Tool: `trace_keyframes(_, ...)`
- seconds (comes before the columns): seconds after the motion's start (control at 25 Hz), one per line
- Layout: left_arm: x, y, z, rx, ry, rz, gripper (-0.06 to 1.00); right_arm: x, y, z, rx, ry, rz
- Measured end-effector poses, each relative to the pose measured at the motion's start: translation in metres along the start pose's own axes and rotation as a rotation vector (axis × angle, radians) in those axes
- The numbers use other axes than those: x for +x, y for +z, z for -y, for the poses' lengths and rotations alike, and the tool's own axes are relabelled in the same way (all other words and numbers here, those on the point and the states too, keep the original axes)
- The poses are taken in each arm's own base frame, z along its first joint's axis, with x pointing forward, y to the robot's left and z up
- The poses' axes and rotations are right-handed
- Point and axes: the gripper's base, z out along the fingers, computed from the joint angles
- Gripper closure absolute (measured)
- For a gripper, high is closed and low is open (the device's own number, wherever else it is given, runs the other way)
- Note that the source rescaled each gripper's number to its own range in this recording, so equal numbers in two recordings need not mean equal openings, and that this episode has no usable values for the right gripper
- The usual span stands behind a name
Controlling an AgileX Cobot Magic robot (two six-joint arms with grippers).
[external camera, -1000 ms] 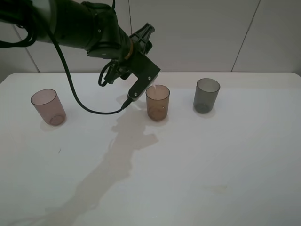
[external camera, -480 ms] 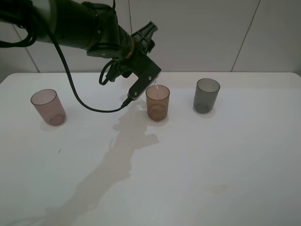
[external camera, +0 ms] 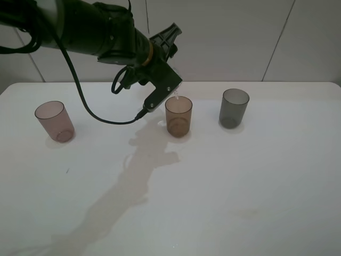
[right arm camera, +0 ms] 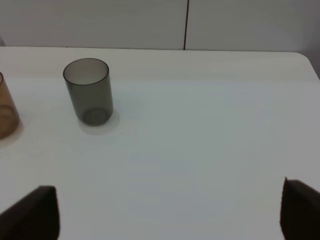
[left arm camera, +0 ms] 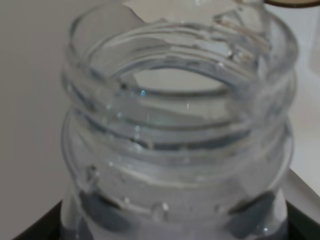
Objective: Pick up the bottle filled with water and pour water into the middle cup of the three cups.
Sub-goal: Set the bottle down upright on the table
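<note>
Left tool [external camera: 171,64]: clenched on the small clear plastic bottle [left arm camera: 180,150]. In my left wrist view, dark finger parts flank its shoulders, so I hold it low and the neck stays free to pour.
Bottle: tipped over, its wide threaded, capless mouth close above the near rim of the middle cup. It is clear and hard to make out from the high camera.
Middle cup [external camera: 178,114]: a translucent amber-brown, straight-sided plastic tumbler, upright on the white desk [external camera: 240,186]. Its rim edge shows just past the bottle mouth in the left wrist view, which is why I hold the neck there.
Water: droplets cling inside the neck. A thin stream falls from the mouth, but I cannot make out how much lies in the amber tumbler.
Other cups: a pinkish-brown translucent tumbler [external camera: 54,120] stands well apart on my left, and a smoky dark grey tumbler [external camera: 233,108] stands on my right. Both are upright and clear of the pour.
Right tool [right arm camera: 165,220]: released, fingertips wide apart with nothing between them. It hangs back over bare desk, out of the left arm's way.
Step, as I judge it: the pour itself, with the tilt set so water runs over the lip into the amber tumbler.
Risk: with the mouth this near the rim, a small drift would spill onto the desk.
</note>
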Motion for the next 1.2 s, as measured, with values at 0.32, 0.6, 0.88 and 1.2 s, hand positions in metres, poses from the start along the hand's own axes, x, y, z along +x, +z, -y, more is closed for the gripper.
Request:
trace_keyframes(0.32, -0.0002, 0.0, -0.0016, -0.017, 0.047, 0.002, 0.94, 0.0, 0.0, 0.0, 0.0, 0.0, 0.0)
trace_keyframes(0.6, 0.0002, 0.0, -0.002, -0.022, 0.093, -0.003, 0.94, 0.0, 0.0, 0.0, 0.0, 0.0, 0.0)
trace_keyframes(0.88, 0.0002, 0.0, -0.0027, -0.029, 0.119, -0.004, 0.94, 0.0, 0.0, 0.0, 0.0, 0.0, 0.0)
trace_keyframes(1.2, 0.0003, 0.0, -0.0029, -0.032, 0.135, -0.005, 0.94, 0.0, 0.0, 0.0, 0.0, 0.0, 0.0)
